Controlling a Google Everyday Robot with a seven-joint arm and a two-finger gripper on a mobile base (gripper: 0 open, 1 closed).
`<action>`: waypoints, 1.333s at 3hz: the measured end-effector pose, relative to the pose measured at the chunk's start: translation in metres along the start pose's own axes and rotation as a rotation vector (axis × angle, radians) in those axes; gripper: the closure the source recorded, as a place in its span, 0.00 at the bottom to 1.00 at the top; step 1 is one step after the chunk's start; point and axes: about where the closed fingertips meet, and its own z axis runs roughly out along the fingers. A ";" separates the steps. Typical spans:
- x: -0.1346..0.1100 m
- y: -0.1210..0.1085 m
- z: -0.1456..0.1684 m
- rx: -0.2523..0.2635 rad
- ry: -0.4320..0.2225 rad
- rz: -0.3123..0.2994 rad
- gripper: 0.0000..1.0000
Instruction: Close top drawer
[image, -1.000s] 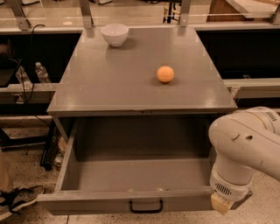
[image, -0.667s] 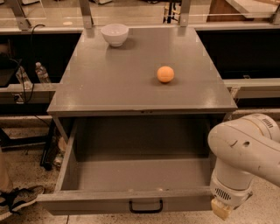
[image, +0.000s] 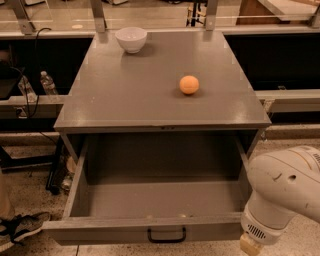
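A: Where do we find the top drawer?
B: We see the top drawer (image: 110, 231) pulled out under the cabinet top (image: 140, 95), which carries a white bowl (image: 131, 39) and an orange ball (image: 189, 84).
A: And the gripper?
B: The gripper (image: 250, 246) sits bottom right, just beside the drawer's front corner. We cannot tell whether it is spread or closed.

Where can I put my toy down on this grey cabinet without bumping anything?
The cabinet top is bare across its front and left side, in front of the white bowl and left of the orange ball. The open top drawer shows a bare floor too. It is tight at the drawer's front right corner, where the gripper hangs.
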 end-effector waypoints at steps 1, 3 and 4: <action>-0.025 0.003 0.002 0.005 -0.122 -0.047 1.00; -0.047 0.004 0.000 0.031 -0.188 -0.083 1.00; -0.063 -0.008 -0.002 0.050 -0.239 -0.075 1.00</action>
